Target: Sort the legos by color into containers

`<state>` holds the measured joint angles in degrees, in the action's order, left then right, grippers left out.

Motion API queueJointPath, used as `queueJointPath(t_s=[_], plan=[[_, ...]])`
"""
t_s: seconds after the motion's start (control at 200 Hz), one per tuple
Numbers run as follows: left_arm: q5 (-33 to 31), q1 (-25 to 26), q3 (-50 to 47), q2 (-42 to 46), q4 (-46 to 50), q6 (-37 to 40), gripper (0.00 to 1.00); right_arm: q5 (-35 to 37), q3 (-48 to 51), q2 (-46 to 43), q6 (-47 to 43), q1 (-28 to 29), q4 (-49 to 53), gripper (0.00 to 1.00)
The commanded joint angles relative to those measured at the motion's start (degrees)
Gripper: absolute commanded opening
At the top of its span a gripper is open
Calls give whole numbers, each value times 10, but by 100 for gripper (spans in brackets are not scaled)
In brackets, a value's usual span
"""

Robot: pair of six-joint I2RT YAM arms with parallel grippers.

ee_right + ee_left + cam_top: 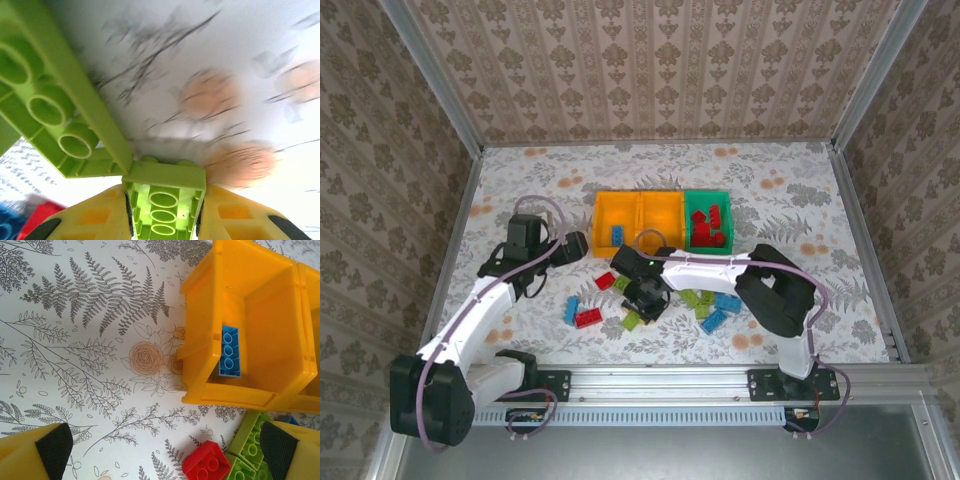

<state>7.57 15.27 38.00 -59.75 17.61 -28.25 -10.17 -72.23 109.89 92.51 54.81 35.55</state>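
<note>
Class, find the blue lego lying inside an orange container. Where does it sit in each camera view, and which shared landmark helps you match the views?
Top external: the blue lego lies in the leftmost orange container, just left of picture centre.
Left wrist: the blue lego is right of centre, inside the same orange container.
Shared landmark: the red lego lying just outside that container's near side.

My fingers (20, 460) stand wide apart at 7 and 5 o'clock. At 2, an orange bin (200, 340) holds a blue brick (230, 352); a red brick (207, 462) lies at 6.
</note>
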Motion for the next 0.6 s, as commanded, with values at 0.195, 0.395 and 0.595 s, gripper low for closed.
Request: queueJointPath(t_s=[0.195, 0.395, 0.595], plan=[[7, 28, -24, 70, 46, 44, 100, 230, -107, -109, -207, -18, 178, 23], [-15, 83, -35, 86, 58, 36, 100, 280, -129, -128, -313, -74, 167, 24], [-55, 164, -35, 79, 93, 25, 100, 347, -166, -104, -456, -119, 136, 24]])
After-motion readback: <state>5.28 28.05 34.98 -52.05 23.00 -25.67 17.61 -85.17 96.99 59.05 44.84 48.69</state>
